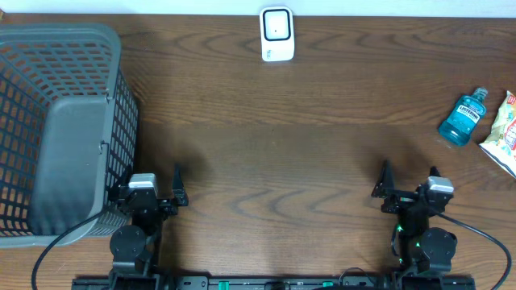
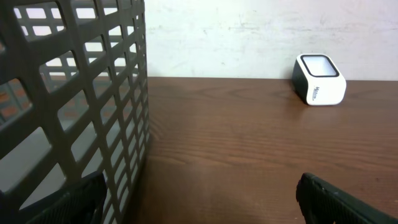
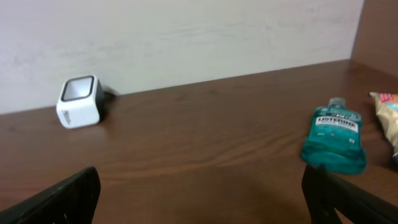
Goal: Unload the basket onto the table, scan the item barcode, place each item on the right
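Left gripper (image 2: 199, 205), right gripper (image 3: 200, 200): fingers wide, empty. Teal plastic mouthwash bottle (image 1: 463, 118) lies right of white boxy scanner (image 1: 276, 34).

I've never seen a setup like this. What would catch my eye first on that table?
A big grey mesh basket fills the left end of the table. A small white scanner stands at the far middle, by the wall. On the right lies a blue mouthwash bottle, with a snack bag beside it.
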You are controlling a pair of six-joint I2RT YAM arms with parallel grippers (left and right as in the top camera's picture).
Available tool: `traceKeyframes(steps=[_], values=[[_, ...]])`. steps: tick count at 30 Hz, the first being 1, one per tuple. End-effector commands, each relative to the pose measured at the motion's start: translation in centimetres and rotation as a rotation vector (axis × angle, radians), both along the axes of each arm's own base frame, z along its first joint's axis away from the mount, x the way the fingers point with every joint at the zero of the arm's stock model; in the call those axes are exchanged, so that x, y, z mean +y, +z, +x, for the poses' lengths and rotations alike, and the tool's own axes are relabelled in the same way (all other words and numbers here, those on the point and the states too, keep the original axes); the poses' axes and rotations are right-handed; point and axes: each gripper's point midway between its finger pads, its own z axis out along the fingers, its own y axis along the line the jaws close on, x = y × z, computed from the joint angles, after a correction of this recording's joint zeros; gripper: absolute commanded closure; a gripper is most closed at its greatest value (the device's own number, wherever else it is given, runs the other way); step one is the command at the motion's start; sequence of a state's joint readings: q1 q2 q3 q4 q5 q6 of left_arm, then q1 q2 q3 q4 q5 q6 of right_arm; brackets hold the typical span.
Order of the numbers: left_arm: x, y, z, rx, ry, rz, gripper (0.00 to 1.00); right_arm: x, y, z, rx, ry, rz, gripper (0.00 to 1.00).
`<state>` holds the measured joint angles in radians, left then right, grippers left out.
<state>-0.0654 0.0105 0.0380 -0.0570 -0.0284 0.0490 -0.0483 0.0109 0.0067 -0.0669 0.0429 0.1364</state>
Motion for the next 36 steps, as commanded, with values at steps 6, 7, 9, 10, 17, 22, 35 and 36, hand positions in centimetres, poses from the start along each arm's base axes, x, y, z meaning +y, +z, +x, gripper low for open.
traceKeyframes(steps=[6, 7, 9, 10, 17, 22, 35, 36], values=[[-0.01, -1.81, 0.03, 0.039, -0.001, -0.007, 0.02, 0.99, -0.12, 0.03, 0.015, 0.069, -0.174, 0.01], [-0.02, -1.81, 0.03, 0.039, -0.001, -0.007, 0.02, 0.99, -0.12, 0.03, 0.015, 0.069, -0.174, 0.01], [-0.01, -1.81, 0.03, 0.039, -0.001, -0.007, 0.02, 0.99, -0.12, 0.03, 0.015, 0.069, -0.174, 0.01], [-0.01, -1.81, 0.03, 0.039, -0.001, -0.007, 0.02, 0.99, -0.12, 0.03, 0.015, 0.069, -0.174, 0.01], [-0.02, -1.83, 0.03, 0.040, -0.001, -0.007, 0.02, 0.99, -0.12, 0.03, 0.015, 0.069, -0.174, 0.01], [-0.01, -1.86, 0.03, 0.042, -0.001, -0.006, 0.02, 0.98, -0.12, 0.03, 0.015, 0.068, -0.174, 0.01], [-0.02, -1.86, 0.03, 0.042, -0.001, -0.006, 0.02, 0.99, -0.13, 0.03, 0.015, 0.069, -0.174, 0.01], [-0.01, -1.86, 0.03, 0.042, -0.001, -0.006, 0.02, 0.99, -0.13, 0.03, 0.015, 0.069, -0.174, 0.01]])
